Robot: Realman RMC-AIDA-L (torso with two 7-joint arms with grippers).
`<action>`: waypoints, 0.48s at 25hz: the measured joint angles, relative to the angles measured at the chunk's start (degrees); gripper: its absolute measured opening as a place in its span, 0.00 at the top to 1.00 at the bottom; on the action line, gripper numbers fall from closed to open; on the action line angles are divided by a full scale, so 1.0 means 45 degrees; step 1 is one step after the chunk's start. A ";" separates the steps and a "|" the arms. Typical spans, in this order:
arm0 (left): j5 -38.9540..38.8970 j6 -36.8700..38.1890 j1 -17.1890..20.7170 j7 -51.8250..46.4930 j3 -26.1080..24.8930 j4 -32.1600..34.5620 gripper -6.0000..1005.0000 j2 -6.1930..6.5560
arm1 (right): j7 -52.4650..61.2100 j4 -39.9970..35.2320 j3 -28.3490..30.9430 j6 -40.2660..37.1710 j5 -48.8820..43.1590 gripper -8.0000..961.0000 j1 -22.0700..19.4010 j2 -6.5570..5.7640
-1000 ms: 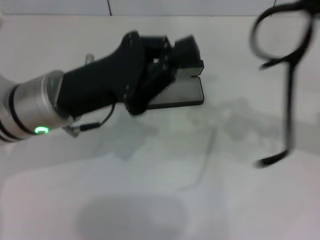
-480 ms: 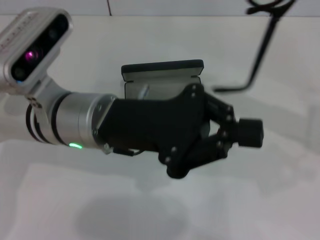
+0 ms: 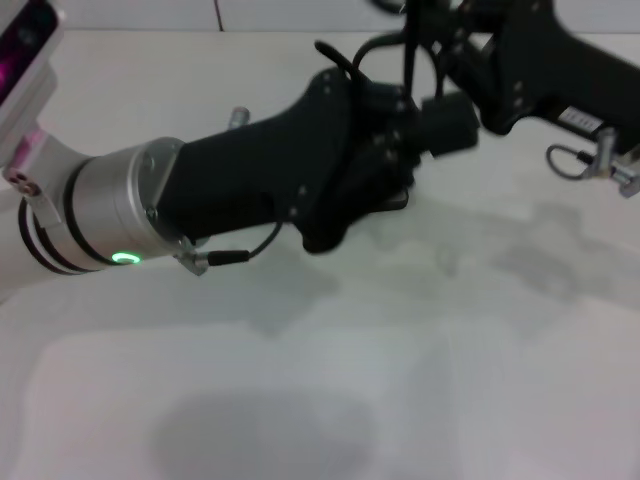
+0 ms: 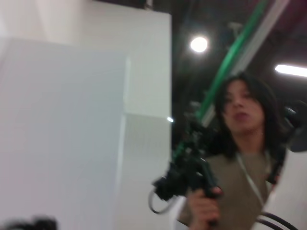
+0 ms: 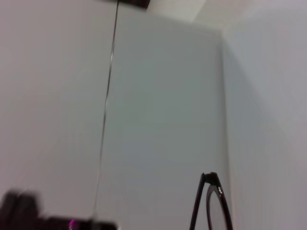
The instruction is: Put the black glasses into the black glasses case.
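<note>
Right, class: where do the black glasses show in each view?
Head view: black glasses, thin arms and curved lens rim, top centre, between left gripper and right gripper.
Left wrist view: not in it.
Right wrist view: one lens and hinge, against white surface.
Shared landmark: likely the dark seam.

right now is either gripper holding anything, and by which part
The thin black-framed glasses appear held by the right gripper, above the table's far side; the grip spot is hidden. Whether the left gripper beside it holds anything cannot be told.
</note>
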 joint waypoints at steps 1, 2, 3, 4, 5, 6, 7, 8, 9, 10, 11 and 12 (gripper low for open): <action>-0.0210 -0.0055 0.0014 -0.0004 -0.0008 -0.0146 0.97 0.0001 | -0.0005 -0.0100 -0.0281 0.0189 0.0000 0.94 -0.0038 0.0000; -0.0525 -0.0202 0.0020 -0.0010 -0.0011 -0.0405 0.97 0.0011 | -0.0009 -0.0184 -0.0491 0.0355 -0.0002 0.94 -0.0065 0.0000; -0.0723 -0.0393 0.0026 -0.0031 -0.0027 -0.0580 0.97 0.0026 | -0.0009 -0.0275 -0.0699 0.0502 -0.0004 0.94 -0.0088 0.0000; -0.0830 -0.0573 0.0032 -0.0075 -0.0040 -0.0700 0.97 0.0040 | 0.0008 -0.0392 -0.0958 0.0679 -0.0006 0.94 -0.0107 0.0000; -0.0858 -0.0804 0.0042 -0.0166 -0.0053 -0.0762 0.97 0.0056 | 0.0029 -0.0460 -0.1135 0.0756 -0.0006 0.94 -0.0114 0.0000; -0.0866 -0.1014 0.0048 -0.0274 -0.0065 -0.0794 0.97 0.0064 | 0.0029 -0.0460 -0.1135 0.0756 -0.0006 0.94 -0.0114 0.0000; -0.0859 -0.1180 0.0048 -0.0368 -0.0068 -0.0807 0.97 0.0067 | 0.0061 -0.0579 -0.1438 0.0812 -0.0010 0.94 -0.0125 -0.0001; -0.0841 -0.1326 0.0049 -0.0439 -0.0068 -0.0809 0.97 0.0070 | 0.0062 -0.0597 -0.1491 0.0816 -0.0011 0.94 -0.0125 -0.0001; -0.0827 -0.1420 0.0056 -0.0463 -0.0068 -0.0811 0.97 0.0071 | 0.0064 -0.0655 -0.1623 0.0829 -0.0010 0.94 -0.0125 -0.0001; -0.0822 -0.1478 0.0070 -0.0469 -0.0068 -0.0812 0.97 0.0071 | 0.0066 -0.0705 -0.1716 0.0830 0.0005 0.94 -0.0128 -0.0002; -0.0824 -0.1518 0.0102 -0.0471 -0.0068 -0.0818 0.97 0.0071 | 0.0071 -0.0732 -0.1778 0.0826 0.0021 0.94 -0.0148 -0.0001; -0.0835 -0.1540 0.0141 -0.0472 -0.0067 -0.0822 0.97 0.0067 | 0.0076 -0.0748 -0.1831 0.0820 0.0039 0.94 -0.0176 -0.0002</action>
